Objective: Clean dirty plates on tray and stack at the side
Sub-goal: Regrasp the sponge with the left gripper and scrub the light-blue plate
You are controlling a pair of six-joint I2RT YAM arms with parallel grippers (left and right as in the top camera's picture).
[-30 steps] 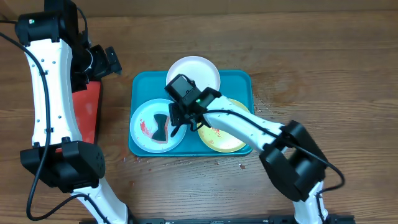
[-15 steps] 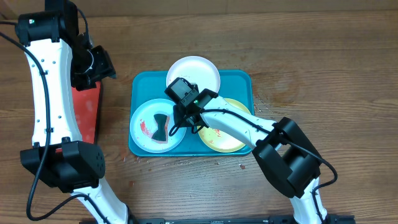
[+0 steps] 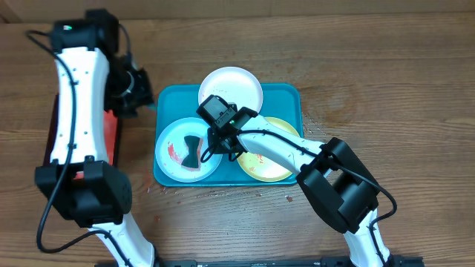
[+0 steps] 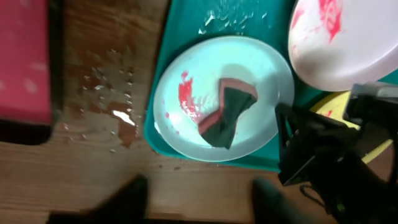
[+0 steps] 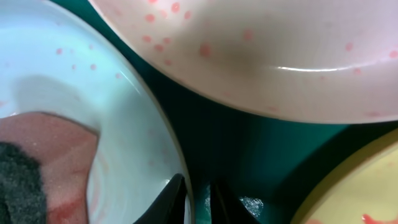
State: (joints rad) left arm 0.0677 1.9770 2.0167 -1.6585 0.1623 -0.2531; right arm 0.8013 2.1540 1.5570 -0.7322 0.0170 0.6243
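Tray: I see the teal tray (image 3: 289, 96) in the middle of the table.
Plates: all three sit on it. The light blue plate (image 3: 169, 141) is on the left with a sponge (image 3: 193, 150) on it. The white plate (image 3: 237, 85) is toward the far edge, and the yellow-green plate (image 3: 271, 167) is on the right.
Right gripper (image 5: 198, 200): my fingers are around the light blue plate's rim, not yet closed on it.
Left gripper (image 4: 199, 193): fingers about half open, holding nothing, near the red tray (image 4: 22, 56).

Three smeared plates (image 3: 230, 85) on teal tray (image 3: 286, 95)
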